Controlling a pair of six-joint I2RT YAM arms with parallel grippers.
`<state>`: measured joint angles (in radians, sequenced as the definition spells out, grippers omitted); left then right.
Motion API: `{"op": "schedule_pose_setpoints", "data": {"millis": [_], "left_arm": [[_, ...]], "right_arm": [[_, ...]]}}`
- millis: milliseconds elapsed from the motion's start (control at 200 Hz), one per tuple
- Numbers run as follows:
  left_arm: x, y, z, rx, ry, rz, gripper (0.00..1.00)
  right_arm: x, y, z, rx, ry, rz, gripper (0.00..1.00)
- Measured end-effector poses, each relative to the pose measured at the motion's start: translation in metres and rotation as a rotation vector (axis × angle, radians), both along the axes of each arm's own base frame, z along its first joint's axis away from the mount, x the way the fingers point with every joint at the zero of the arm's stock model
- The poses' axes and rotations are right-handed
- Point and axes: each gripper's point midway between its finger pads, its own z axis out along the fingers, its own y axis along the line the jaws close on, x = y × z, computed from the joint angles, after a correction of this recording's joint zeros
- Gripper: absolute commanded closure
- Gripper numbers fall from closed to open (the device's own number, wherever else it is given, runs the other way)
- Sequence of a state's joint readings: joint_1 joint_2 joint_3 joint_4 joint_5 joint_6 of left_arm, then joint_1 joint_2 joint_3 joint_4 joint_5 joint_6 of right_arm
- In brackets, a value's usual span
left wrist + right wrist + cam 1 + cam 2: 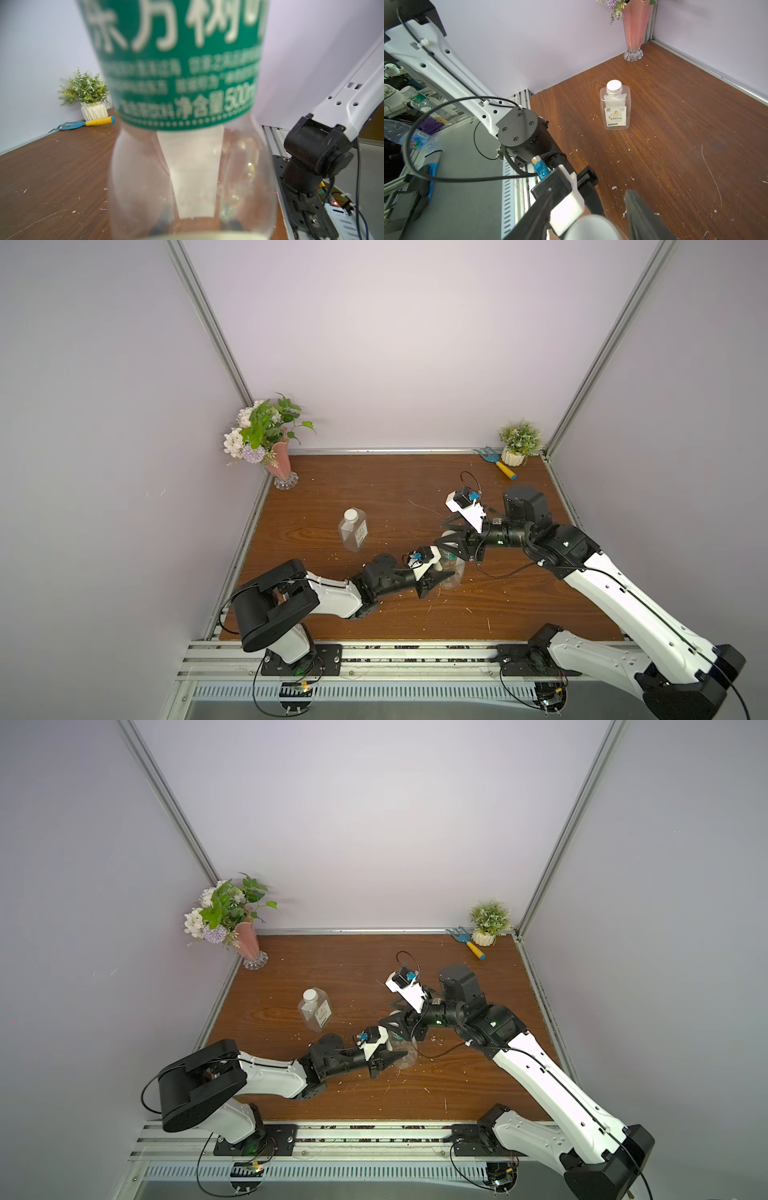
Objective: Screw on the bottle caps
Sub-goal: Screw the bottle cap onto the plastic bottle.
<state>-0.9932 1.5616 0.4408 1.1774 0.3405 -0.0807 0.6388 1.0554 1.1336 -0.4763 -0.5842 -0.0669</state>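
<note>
- Round bottle (187, 170), clear with a green label, crowds the left wrist lens. In a top view this bottle (452, 572) is held above the bench (374, 481) a little right of centre, nearer the front edge than the back.
- Left jaws are clamped tight low on its body, below the label.
- Right jaws reach in from the right-hand side over its neck and stand part-way apart on either side of a white cap (591, 228). I cannot tell whether either pad touches that cap, nor whether it already sits on the threads.
- Square bottle (354, 531) stands well apart toward the left edge with its screw cap (351, 514) already on, so I judge the round one to be the last job.
- Risk: the thin, empty wall may buckle or spin inside the left jaws once twisting force comes on, since the hold is low and the torque acts high up.
- Risk: a cap seated crooked would cross-thread, and a grip taken off-centre could flick it off onto the bench.
- Risk: the left wrist camera mount (566, 199) sits just beside the right jaws, so a rotation of the right wrist could knock it and tip the bottle.
</note>
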Motion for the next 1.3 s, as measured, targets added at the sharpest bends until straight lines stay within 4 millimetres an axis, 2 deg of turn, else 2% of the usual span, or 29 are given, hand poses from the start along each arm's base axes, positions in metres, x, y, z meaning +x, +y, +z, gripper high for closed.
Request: {"op": "schedule_pose_setpoints", "data": {"millis": [300,821,891,1086,1301], "left_arm": [[0.000,0.001,0.004,-0.007,-0.002,0.003,0.95],[0.002,0.002,0.000,0.012,0.010,0.011,0.96],[0.003,0.003,0.000,0.016,0.009,0.022,0.96],[0.012,0.008,-0.001,0.037,-0.001,0.080,0.95],[0.025,0.013,-0.003,0.055,-0.025,0.163,0.96]], "right_arm": [[0.002,-0.002,-0.005,-0.001,0.005,-0.009,0.53],[0.002,-0.006,-0.009,0.047,-0.022,-0.041,0.74],[0.005,-0.006,-0.010,0.056,-0.026,-0.059,0.83],[0.011,-0.008,-0.010,0.104,-0.038,-0.113,1.00],[0.019,-0.008,-0.013,0.139,-0.061,-0.205,1.00]]}}
